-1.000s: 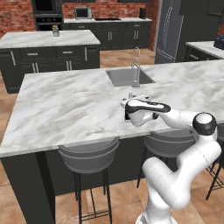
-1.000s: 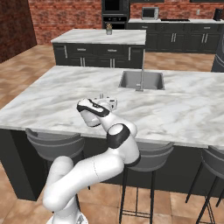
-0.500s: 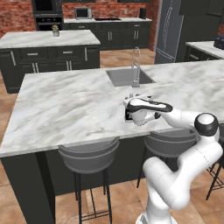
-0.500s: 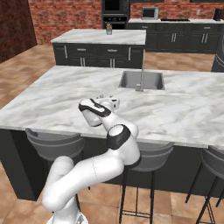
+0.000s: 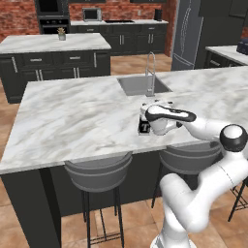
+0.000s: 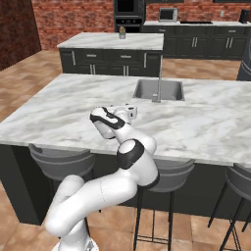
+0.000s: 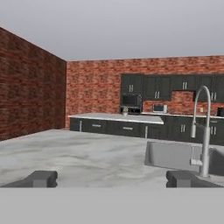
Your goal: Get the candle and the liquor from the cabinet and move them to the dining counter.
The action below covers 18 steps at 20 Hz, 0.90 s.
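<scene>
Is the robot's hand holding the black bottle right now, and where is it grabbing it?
No, nothing is held. The tool is open with an empty gap between its tips, and the liquor stands by itself on the dining counter.

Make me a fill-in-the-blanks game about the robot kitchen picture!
1. The black bottle with the T label stands on the white ______ counter.
2. Beside the sink rises a tall curved silver ______.
3. The robot's fingers are spread wide ______, gripping nothing.
4. The far kitchen wall is built of red ______.

Missing words: marble; faucet; open; brick
</scene>
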### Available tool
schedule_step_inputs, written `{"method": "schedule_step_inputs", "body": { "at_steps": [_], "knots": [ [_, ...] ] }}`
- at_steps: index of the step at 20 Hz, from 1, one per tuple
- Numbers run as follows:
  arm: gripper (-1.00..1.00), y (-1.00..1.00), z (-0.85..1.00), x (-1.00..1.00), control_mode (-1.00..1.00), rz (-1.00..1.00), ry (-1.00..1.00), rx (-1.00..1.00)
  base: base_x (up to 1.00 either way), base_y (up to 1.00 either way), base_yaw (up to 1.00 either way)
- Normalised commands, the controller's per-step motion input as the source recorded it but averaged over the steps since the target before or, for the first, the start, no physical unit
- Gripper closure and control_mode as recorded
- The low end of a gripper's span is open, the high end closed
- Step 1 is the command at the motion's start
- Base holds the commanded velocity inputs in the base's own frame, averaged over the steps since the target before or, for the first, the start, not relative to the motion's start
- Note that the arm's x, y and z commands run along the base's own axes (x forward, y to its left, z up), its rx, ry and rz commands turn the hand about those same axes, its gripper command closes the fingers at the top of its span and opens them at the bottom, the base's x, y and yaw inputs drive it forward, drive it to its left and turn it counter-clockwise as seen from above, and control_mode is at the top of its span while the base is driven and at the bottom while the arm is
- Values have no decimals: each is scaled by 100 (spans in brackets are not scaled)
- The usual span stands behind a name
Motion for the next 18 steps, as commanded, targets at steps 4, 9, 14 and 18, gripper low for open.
{"method": "schedule_step_inputs", "body": {
  "at_steps": [4,9,14,18],
  "knots": [
    [-100,-12,49,0,-100,0,7,0,0,0,0],
    [-100,-27,56,-11,-100,0,12,0,0,0,0],
    [-100,-47,53,-32,-100,0,12,0,0,0,0],
    [-100,-22,68,-20,-100,0,18,0,0,0,0]
  ]
}}
